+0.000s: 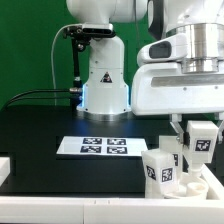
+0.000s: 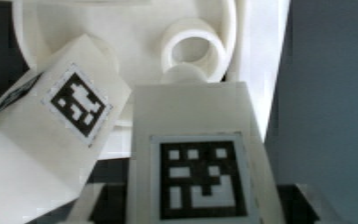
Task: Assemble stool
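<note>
So this looked like the leg-fitting stage. The end effector (image 1: 197, 150) was down at the exterior view's right, low over the black surface (image 1: 50, 125), closed on a white tagged leg (image 1: 201, 141). In the wrist view that leg (image 2: 197, 150) filled the middle of the picture, held between the fingers, with a second leg (image 2: 51, 125) tilted just beside it and the round seat (image 2: 131, 40) behind, one of its holes (image 2: 194, 50) showing right above the held leg.

My guess is the next move needed the leg lined up with that hole and pushed or twisted in. It's tight there, since the other legs (image 1: 160, 168) stood crowded just beside it.

The arm hung not quite straight down, wrist noticeably tilted. The marker board (image 1: 98, 147) lay apart, toward the exterior view's left.
</note>
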